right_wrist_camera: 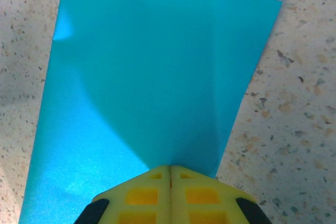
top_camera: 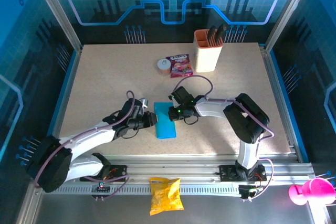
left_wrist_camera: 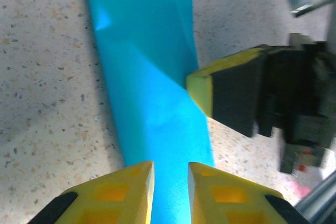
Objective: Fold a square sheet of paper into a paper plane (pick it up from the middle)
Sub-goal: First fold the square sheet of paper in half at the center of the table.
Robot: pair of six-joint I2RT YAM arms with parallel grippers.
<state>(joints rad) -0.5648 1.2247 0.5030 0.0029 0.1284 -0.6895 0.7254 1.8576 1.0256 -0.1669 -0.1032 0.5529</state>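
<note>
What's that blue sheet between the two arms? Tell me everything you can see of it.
The blue paper is thin, smooth and slightly glossy. It is folded over into a narrow rectangle: layered edges peek out at one corner, and what looks like a faint crease crosses it. It lies flat on the speckled table. The right gripper, shut, touches one edge. The left gripper, fingers slightly apart, sits at another.

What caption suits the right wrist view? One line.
Right gripper, yellow fingers shut, presses the folded cyan-blue paper sheet onto the speckled tabletop.
</note>
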